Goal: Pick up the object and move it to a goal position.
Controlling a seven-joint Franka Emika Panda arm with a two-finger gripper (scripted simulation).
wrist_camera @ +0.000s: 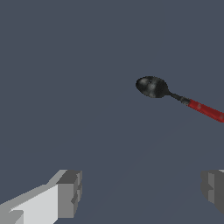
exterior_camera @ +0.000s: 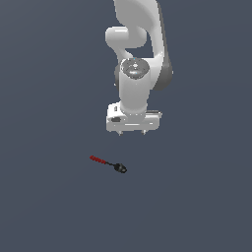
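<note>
The object (exterior_camera: 109, 164) is a tiny spoon-like tool lying flat on the dark grey floor, with its red ribbed handle toward the exterior view's left and its glossy black head toward the right. In the wrist view the object (wrist_camera: 175, 95) shows its black head, thin neck and part of the red handle. My gripper (exterior_camera: 132, 132) hangs above the floor, up and to the exterior view's right of the object, not touching it. Its two grey fingertips (wrist_camera: 69, 192) stand wide apart with nothing between them.
The white arm (exterior_camera: 140, 54) rises above the gripper at the top of the exterior view. A plain dark grey floor (exterior_camera: 49, 206) fills both views.
</note>
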